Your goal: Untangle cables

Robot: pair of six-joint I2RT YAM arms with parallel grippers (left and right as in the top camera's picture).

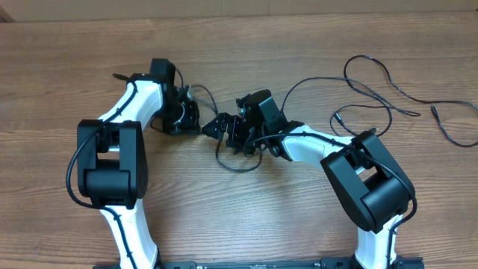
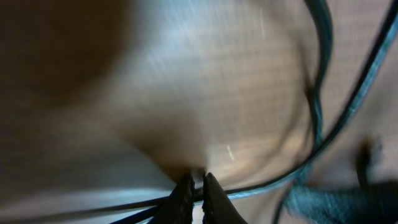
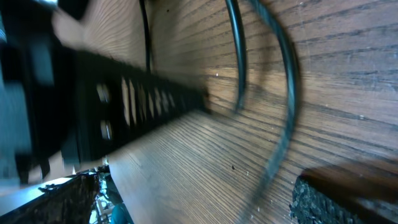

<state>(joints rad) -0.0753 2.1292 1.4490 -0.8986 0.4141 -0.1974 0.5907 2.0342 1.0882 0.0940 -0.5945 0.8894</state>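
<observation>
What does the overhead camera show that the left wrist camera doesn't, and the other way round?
Only the overhead view shows the whole setup: the left arm, the right arm, the right gripper open near the middle, and long loose cables spread out beyond the right arm. Only the left wrist view shows the left gripper up close, pinched shut on a thin black strand. Both show the wooden table and black cable loops lying on it, though the wrist view is blurred.
</observation>
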